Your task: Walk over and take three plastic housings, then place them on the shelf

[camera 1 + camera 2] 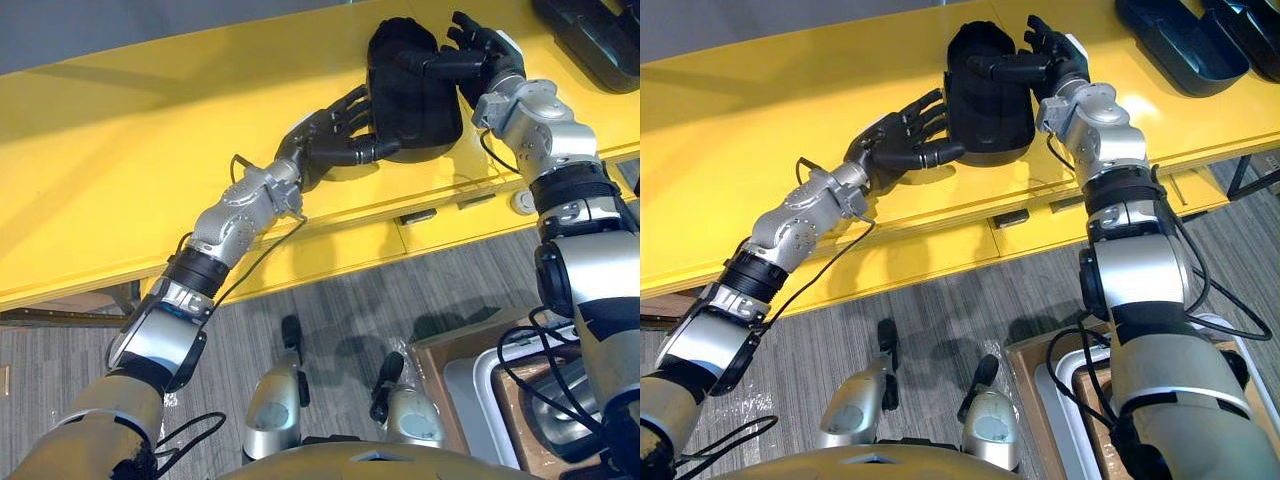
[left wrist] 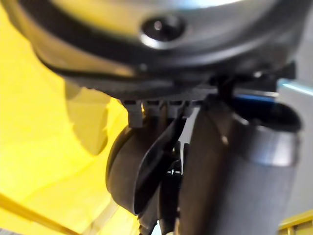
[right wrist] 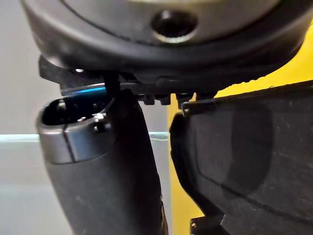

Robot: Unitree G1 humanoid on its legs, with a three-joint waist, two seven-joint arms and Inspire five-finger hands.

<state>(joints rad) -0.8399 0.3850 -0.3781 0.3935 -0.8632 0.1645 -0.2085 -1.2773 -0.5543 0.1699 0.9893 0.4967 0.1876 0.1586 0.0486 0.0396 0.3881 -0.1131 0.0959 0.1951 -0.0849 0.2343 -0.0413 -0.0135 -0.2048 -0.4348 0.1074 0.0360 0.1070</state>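
A black stack of plastic housings (image 1: 415, 95) stands on the yellow shelf surface (image 1: 120, 150) between my two hands. My left hand (image 1: 335, 135) lies against its left side with straight fingers, the thumb touching its lower front edge. My right hand (image 1: 480, 55) is pressed to its right side, fingers straight and pointing away from me, the thumb laid across the top. In the right wrist view the housing's black wall (image 3: 244, 156) sits close beside the thumb (image 3: 98, 161). I cannot tell whether the stack is lifted off the surface.
Dark blue-black trays (image 1: 1180, 40) lie at the far right of the yellow surface. Its front edge runs just below my left wrist. On the floor at lower right stands a brown box holding a metal tray (image 1: 500, 390).
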